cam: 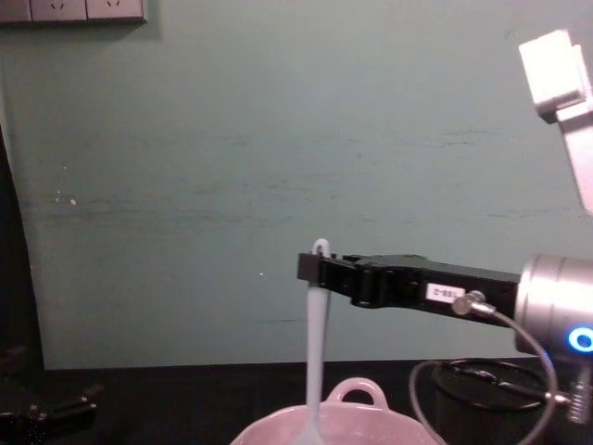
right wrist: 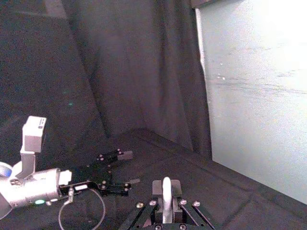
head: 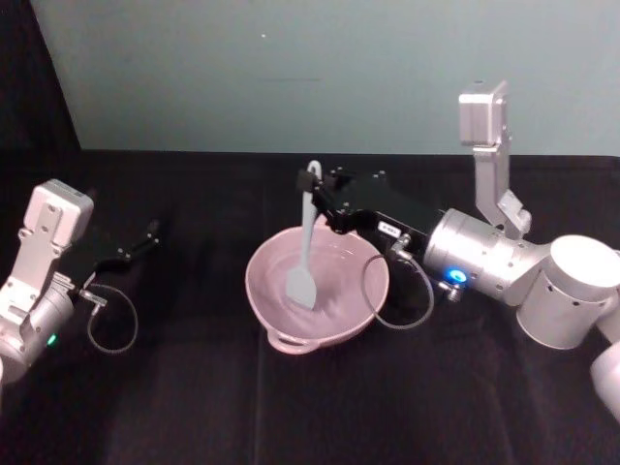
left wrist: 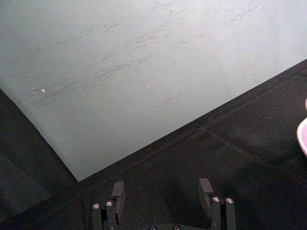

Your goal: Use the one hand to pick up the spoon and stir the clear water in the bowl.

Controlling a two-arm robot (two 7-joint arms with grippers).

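Black-draped table [head: 194, 407]; teal wall [head: 291, 68] behind; sockets [cam: 74, 9] high up.

We see a white spoon [head: 305, 237], a glossy pale pink bowl [head: 329, 335], a black right gripper [head: 313, 182] with a small white label [cam: 443, 293], a silver wrist [head: 480, 254] glowing blue, a black surface [head: 194, 407] and a teal wall [head: 291, 77].

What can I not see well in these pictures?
- Clear water: head view, too faint against the bowl.
- Spoon blade: chest view, lost at the bottom edge, which also cuts the bowl.
- Bowl: open, parked left tool wrist view, cut by right edge.
- Right tool, shut on the spoon handle: head view, contact too small.
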